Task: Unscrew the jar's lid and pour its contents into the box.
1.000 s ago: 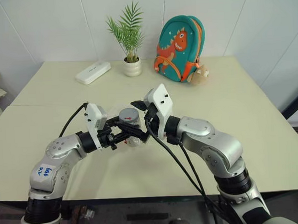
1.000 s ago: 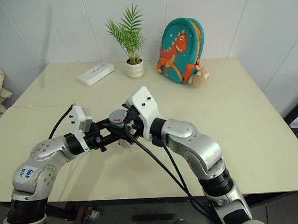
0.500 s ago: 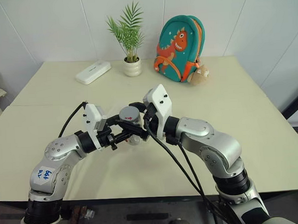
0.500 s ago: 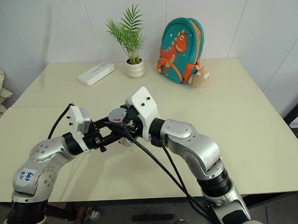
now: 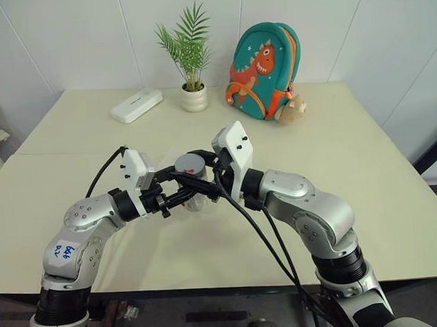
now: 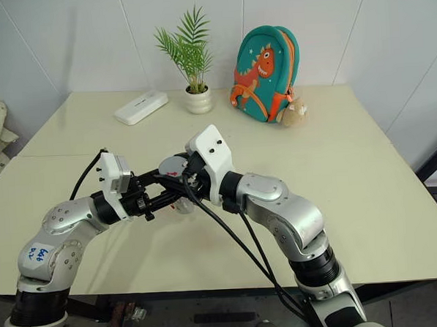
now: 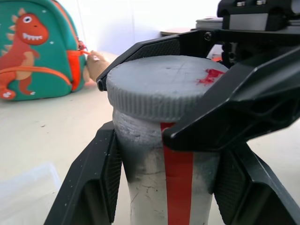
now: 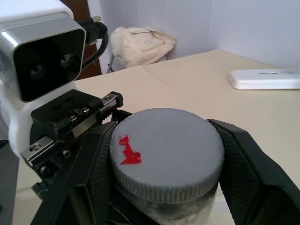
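Left wrist view: left gripper [image 7: 161, 176] clamped on jar [image 7: 166, 180] body, held above table [image 5: 365, 163] centre near front edge. Right gripper [image 8: 164, 154] clamped on lid [image 8: 166, 140]. Step: unscrewing. Next: rotate lid, lift clear; jar stays braced.

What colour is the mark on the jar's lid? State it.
Red, a small irregular splotch on the grey lid, clearest in the right wrist view.
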